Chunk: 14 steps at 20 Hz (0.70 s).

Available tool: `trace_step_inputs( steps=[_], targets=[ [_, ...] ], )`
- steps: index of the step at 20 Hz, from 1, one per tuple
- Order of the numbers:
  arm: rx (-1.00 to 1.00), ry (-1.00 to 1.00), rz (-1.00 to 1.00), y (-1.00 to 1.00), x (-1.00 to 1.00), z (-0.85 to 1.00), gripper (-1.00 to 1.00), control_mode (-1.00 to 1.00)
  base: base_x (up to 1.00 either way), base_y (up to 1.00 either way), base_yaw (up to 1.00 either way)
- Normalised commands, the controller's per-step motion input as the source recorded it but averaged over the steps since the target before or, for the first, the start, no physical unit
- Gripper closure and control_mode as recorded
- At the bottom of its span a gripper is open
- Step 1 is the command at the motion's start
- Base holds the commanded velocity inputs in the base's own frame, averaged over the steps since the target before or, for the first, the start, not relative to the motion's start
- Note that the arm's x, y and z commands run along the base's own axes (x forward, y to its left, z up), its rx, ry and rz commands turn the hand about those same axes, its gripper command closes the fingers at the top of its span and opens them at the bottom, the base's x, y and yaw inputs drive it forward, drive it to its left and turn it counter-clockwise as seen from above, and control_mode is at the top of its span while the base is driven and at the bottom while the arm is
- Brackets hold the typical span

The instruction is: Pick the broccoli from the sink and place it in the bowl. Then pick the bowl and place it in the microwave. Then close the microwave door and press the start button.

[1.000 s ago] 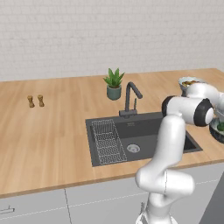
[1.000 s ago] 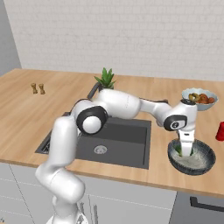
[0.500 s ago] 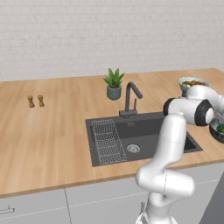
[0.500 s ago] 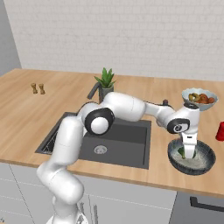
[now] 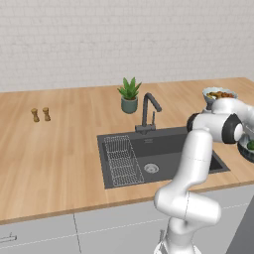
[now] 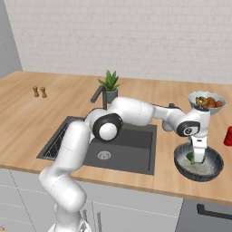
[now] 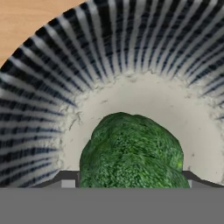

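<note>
White brick wall behind a wooden desk (image 6: 27, 113) with the sink (image 6: 131, 152) set into its middle; a potted plant (image 6: 110, 84) stands behind the faucet (image 6: 98, 94), and two small shakers (image 6: 39, 91) sit toward the far left edge. At the right end of the desk, near the front edge, the bowl (image 6: 213, 167) sits just in front of a paler fruit bowl (image 6: 207, 101). The arm reaches across the sink, with the end effector (image 6: 198, 156) pointing straight down into the bowl. In the hand view the broccoli (image 7: 131, 153) lies low over the bowl's whitish floor, between the finger tips (image 7: 65, 180) at either side. Whether the pads press the floret or have let go cannot be told; the opening is about the floret's width. Judgement: lowering deep inside the rim keeps the floret from bouncing out on release. Next steps would be to lift clear, then grasp the bowl rim for the microwave.
</note>
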Motion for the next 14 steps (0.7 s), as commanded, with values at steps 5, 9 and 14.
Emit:
trace_step_inputs(
  steps=[5, 9, 14],
  targets=[
    [0.0, -0.1, 0.0, 0.0, -0.17, -0.01, -1.0, -1.0, 0.0, 0.0, 0.0],
    [-0.02, -0.2, 0.0, 0.09, -0.35, 0.15, -1.0, -1.0, 0.0, 0.0, 0.0],
    [-0.04, -0.06, 0.0, 0.12, -0.24, 0.25, -1.0, -1.0, 0.0, 0.0, 0.0]
  ],
)
